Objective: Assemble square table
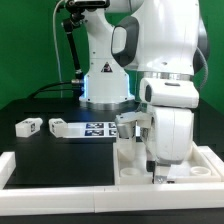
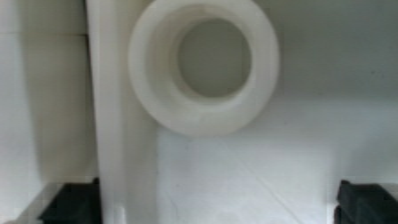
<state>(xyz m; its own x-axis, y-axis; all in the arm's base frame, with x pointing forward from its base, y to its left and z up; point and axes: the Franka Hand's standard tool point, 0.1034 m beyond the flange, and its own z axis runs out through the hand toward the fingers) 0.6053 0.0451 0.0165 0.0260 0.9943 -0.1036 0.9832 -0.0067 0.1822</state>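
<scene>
Plainly, the gripper (image 1: 155, 170) hung low with its jaws spread, pinching nothing, over the square tabletop (image 1: 130, 158) at the near end of the exterior view's right. In the wrist view its dark fingertips (image 2: 68, 203) stood wide apart above smooth, matte white plastic. There a raised round socket ring (image 2: 205, 65) sat just beside a straight raised rim (image 2: 116, 120). Farther out, the table (image 1: 60, 155) was flat and matte black, edged on its near side by a blocky white border rail (image 1: 50, 190). A small white block leg (image 1: 28, 127) and a second leg (image 1: 62, 127), both tagged, lay well apart from the slab toward the exterior view's left, near the thin marker board (image 1: 98, 129). A green wall (image 1: 25, 50) closed the far side.
</scene>
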